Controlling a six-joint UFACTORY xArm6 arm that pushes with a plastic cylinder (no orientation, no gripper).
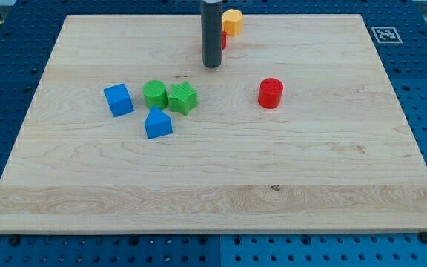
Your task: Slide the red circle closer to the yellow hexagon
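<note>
- Positioned near the view's top, a little left of centre, my tip (212, 67) is being held upright on the wooden board (221, 185); the rod carries no jaws, so nothing is being gripped, and the tip is touching no block that can be made out.
- Just behind the rod, on its right side in the view, a small red block (223, 41) is being partly hidden; its shape cannot be told, and whether the rod is touching it cannot be told either.
- The yellow hexagon (233, 21) is sitting at the view's top edge of the board, just above and to the right of the rod, close beside the hidden red block.
- The red circle (270, 93) is standing to the right of centre, below and to the right of the tip, well apart from the yellow hexagon and apart from the tip.
- Judged from this layout, the task is looking barely begun: the red circle is not yet being pushed, and the whole gap to the hexagon is left to close.
- The tip is being held on the hexagon's side of the circle, so it would probably have to be brought round to the circle's lower right side before a push toward the view's top left could be made.
- A blue cube (118, 100), a green cylinder (155, 95), a green star (183, 98) and a blue triangular block (158, 124) are lying clustered at the view's left, away from the likely path.
</note>
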